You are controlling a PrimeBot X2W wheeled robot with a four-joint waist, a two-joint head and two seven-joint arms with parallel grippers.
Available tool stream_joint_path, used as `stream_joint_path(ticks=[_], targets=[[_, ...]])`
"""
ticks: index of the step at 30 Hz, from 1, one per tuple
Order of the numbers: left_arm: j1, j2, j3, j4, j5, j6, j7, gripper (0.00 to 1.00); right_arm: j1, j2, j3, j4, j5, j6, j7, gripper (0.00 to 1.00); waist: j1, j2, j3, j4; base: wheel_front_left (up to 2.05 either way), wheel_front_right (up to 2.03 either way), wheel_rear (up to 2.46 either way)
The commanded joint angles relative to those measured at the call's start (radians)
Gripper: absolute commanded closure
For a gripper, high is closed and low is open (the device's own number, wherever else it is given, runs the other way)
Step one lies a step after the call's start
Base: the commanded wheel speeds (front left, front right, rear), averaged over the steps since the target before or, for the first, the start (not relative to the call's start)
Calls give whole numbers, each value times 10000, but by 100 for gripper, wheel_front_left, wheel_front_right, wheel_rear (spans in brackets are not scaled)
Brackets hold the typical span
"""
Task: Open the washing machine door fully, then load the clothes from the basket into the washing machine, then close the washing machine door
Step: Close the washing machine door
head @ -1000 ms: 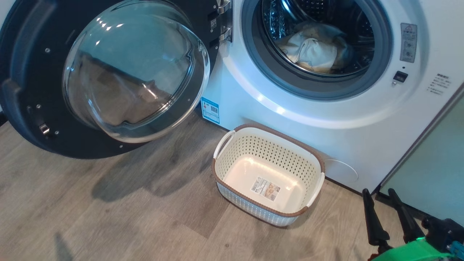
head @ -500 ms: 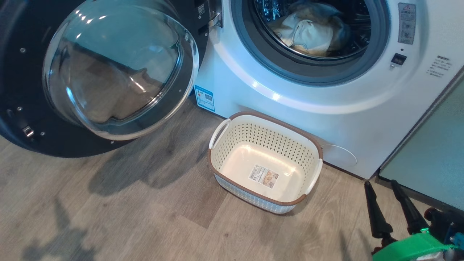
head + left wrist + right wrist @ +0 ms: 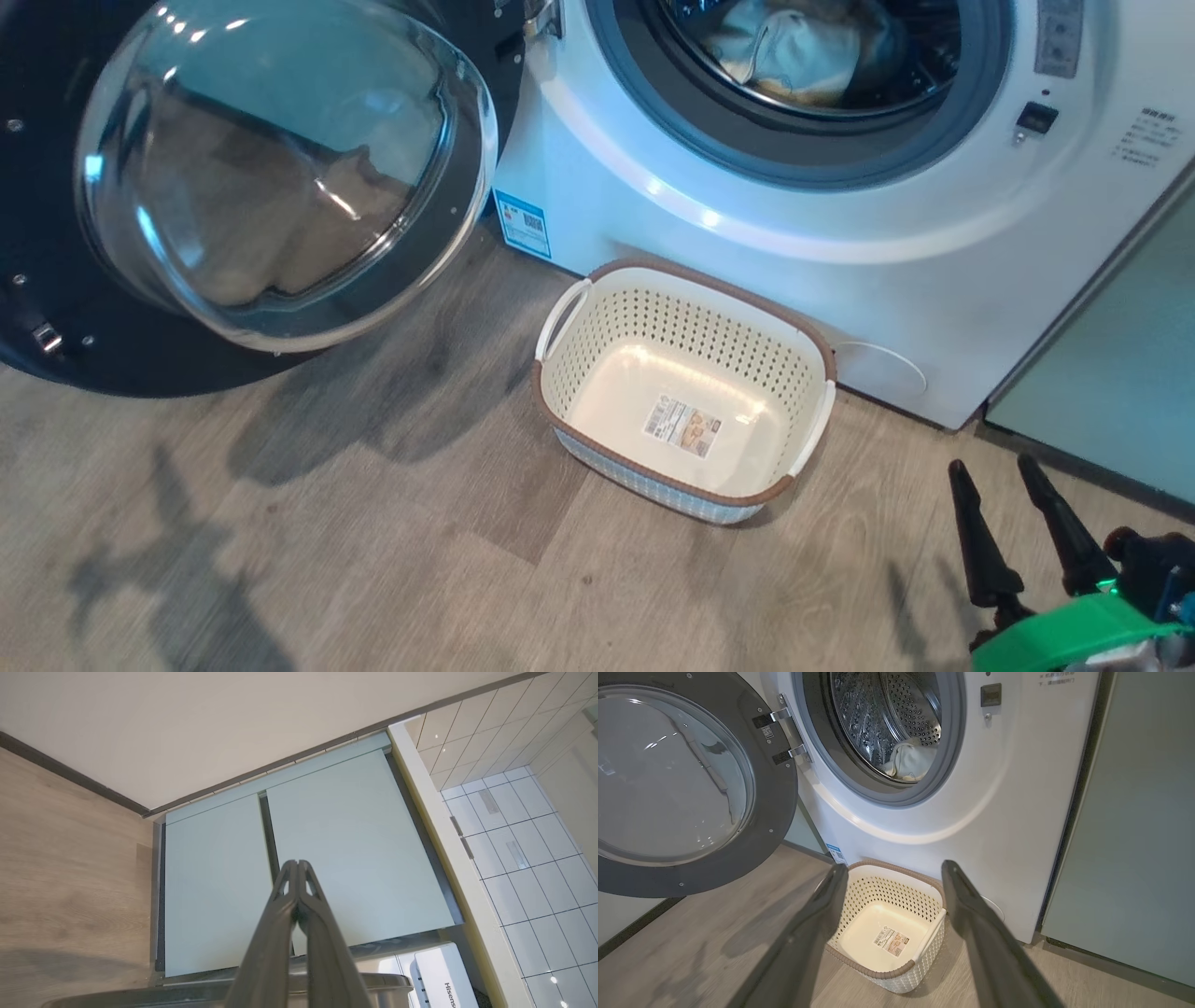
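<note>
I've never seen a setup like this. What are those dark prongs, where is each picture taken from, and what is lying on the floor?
The prongs are the fingers of a two-armed wheeled robot's grippers. One picture comes from a camera on its head, looking down; the other two come from cameras on its wrists, each looking along that arm's fingers.

In the head view, the right gripper shows at the lower right, fingers apart and holding nothing. The left wrist view shows the left gripper pressed shut and empty, facing pale green cabinets.

On the wooden floor stands the basket, empty apart from a label on its bottom. Behind it is the washing machine, with the washing machine door swung open to the left. The clothes lie inside the drum.
</note>
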Motion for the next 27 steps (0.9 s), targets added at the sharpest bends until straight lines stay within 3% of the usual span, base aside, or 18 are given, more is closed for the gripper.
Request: stream_joint_path(ticks=[1,15,27], targets=[[-364,805,34,-217,63,76,133,100,-506,-302,174,-342,-80,2,-67,0,-1,0,119,-23,0,0,0],[-971,557,-680,-74,581,518,116,100,-801,-666,234,-396,-83,2,-67,0,-1,0,757,-388,0,0,0],[-1229,367,-1136,-158,881,541,222,100,-1031,-736,228,-455,-99,2,-67,0,-1,0,1249,-613,0,0,0]])
